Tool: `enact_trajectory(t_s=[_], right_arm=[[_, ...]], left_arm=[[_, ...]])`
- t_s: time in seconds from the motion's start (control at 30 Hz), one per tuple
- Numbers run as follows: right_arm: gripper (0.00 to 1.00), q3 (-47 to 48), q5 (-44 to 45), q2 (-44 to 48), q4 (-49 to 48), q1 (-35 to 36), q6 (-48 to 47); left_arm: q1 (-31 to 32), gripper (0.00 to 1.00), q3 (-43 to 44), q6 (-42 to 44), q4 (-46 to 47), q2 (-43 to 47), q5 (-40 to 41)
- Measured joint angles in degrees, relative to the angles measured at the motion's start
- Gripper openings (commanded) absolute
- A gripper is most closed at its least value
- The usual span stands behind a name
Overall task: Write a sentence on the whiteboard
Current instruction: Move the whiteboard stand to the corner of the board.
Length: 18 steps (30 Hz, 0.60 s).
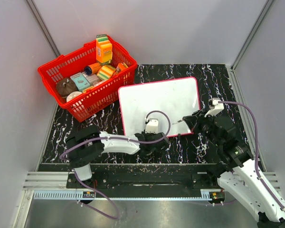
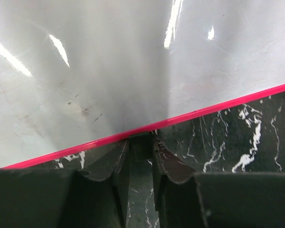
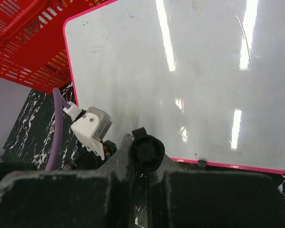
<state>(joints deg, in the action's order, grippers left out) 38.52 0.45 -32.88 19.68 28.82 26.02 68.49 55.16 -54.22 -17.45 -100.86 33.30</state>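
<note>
Right gripper (image 3: 143, 167) clamped on marker (image 3: 146, 152) | left gripper (image 2: 140, 148) narrowed at whiteboard (image 2: 133, 71) edge, hold cannot be told | nothing written yet | next: tip to be lowered onto board

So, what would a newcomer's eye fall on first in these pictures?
Probably the red basket, packed with colourful items at the far left of the dark marbled table. Next comes the whiteboard with its pink frame, lying flat beside the basket at the centre. The right gripper holds a dark pen at the board's near edge.
</note>
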Motion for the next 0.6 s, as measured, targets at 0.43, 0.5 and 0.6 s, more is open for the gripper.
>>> enact_trajectory(t_s=[0.43, 0.5, 0.6], right_arm=[[0.0, -1.01, 0.09, 1.57, 0.15, -0.02, -0.15], [0.0, -1.07, 0.11, 1.73, 0.17, -0.02, -0.15], [0.0, -1.07, 0.13, 1.95, 0.26, -0.02, -0.17]], left_arm=[[8.41, 0.32, 2.64, -6.51, -6.1, -1.16, 1.16], [9.31, 0.42, 3.04, -6.45, -6.47, -1.31, 1.07], [11.06, 0.71, 3.67, -6.29, -7.1, -1.31, -0.11]])
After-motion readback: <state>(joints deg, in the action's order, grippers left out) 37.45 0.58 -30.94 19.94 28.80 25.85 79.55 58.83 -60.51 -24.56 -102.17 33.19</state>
